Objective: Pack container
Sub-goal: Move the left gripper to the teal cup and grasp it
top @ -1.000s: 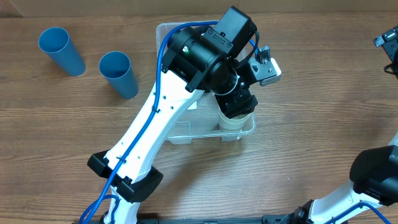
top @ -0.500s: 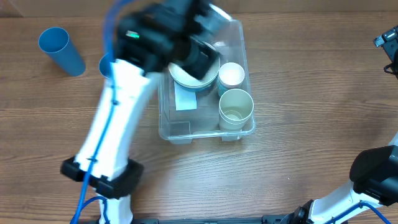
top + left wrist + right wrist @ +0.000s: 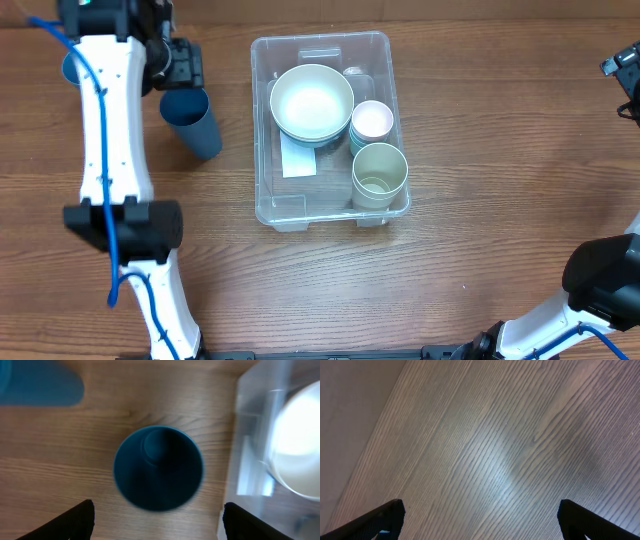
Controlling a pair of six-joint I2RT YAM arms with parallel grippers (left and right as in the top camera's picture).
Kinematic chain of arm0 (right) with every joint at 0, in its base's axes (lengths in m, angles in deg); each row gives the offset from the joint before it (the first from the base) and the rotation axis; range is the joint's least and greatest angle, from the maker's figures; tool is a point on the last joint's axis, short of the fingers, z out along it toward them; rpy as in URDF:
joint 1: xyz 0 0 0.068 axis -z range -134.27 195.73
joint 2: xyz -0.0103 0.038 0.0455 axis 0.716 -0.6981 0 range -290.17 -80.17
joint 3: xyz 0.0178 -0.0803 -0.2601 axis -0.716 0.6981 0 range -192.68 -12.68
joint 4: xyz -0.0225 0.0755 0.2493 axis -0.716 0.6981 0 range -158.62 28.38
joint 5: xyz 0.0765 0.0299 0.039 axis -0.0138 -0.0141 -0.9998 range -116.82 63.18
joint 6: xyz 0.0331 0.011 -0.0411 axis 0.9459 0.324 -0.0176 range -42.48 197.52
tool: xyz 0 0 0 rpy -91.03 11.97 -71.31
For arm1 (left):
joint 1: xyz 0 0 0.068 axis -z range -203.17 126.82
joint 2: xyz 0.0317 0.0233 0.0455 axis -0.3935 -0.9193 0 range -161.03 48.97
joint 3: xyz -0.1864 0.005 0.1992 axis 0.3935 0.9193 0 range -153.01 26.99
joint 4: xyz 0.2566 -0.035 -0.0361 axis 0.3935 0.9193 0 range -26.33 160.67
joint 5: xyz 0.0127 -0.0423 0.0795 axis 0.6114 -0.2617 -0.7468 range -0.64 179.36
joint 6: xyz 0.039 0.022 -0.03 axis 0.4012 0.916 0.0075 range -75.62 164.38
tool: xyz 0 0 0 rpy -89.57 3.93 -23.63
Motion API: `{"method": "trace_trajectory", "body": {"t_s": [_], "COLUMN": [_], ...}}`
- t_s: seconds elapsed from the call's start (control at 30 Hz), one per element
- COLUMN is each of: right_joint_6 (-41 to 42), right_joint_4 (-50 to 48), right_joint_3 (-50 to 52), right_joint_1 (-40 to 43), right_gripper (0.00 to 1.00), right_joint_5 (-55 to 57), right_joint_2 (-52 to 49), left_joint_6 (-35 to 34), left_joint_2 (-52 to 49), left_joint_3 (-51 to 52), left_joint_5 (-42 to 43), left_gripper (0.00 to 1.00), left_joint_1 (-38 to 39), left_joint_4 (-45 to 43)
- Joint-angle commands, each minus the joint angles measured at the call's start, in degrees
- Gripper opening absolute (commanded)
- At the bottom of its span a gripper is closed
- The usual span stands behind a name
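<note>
**Overhead.** The container sits mid-table. It holds a white bowl, with a pink-lined cup and a pale green cup set along its right wall, presumably to spare floor space. The left arm reaches to the upper left, over a blue cup standing outside the container, likely the next item to pack.

**Left wrist.** The left gripper looks straight down into that cup's mouth. Its fingers are spread wider than the rim and hold nothing. The container's wall lies just to the right.

**Right wrist.** The right gripper, fingers likewise apart and empty, hangs over bare table, apparently parked clear of the work.
</note>
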Motion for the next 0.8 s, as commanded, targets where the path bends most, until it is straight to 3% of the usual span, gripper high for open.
{"method": "trace_trajectory", "body": {"t_s": [0.0, 0.43, 0.57, 0.63, 0.7, 0.77], "right_joint_6": [0.44, 0.44, 0.44, 0.44, 0.44, 0.44], "right_joint_4": [-0.28, -0.28, -0.28, -0.28, -0.28, -0.28], "right_joint_3": [-1.2, -1.2, -1.2, -1.2, -1.2, -1.2], "right_joint_1": [0.11, 0.11, 0.11, 0.11, 0.11, 0.11], "right_gripper": [1.0, 1.0, 1.0, 1.0, 1.0, 1.0], "right_joint_5": [0.42, 0.42, 0.42, 0.42, 0.42, 0.42], "right_joint_2": [1.44, 1.44, 1.44, 1.44, 1.44, 1.44], "left_joint_6": [-5.64, -6.19, -4.66, -4.59, -3.54, -3.08], "left_joint_2": [-5.57, -10.32, -10.05, -9.38, -8.66, -8.13], "left_joint_3": [-0.2, -0.2, -0.31, -0.33, -0.33, -0.35], "left_joint_5": [-1.46, -1.18, 4.66, 6.91, 7.63, 7.56], "left_gripper": [0.81, 0.81, 0.77, 0.73, 0.56, 0.51], "left_joint_1": [-1.14, -1.9, -1.64, -1.29, -0.57, 0.15], "left_joint_4": [-0.37, -2.12, -2.6, -2.95, -3.19, -3.08]}}
